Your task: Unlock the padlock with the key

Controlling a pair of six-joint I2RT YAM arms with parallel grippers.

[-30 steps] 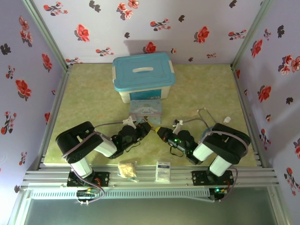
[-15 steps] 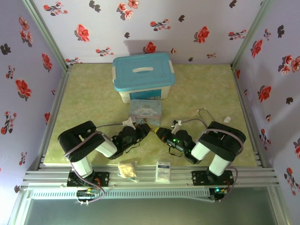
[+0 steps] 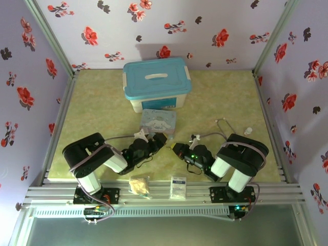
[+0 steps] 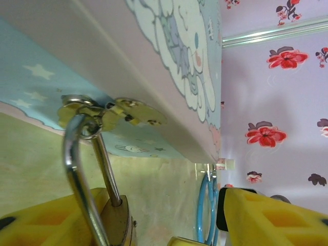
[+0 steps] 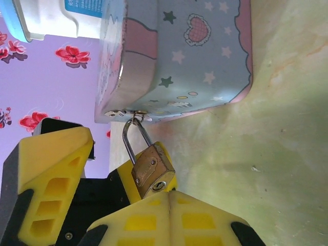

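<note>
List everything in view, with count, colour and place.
Plastic storage box: one, white with blue lid, far centre.
Pastel cartoon tin: one, blue and pink, before the box.
Small brass padlock: one, gold, silver shackle, hooked through the tin's hasp.
Lumpy packet: one, beige, near edge.
Rectangular card: one, white, right of the packet.
Left hand: one, yellow fingers, open beside the padlock.
Right hand: one, yellow fingers, closed at the padlock's keyhole end.
</note>
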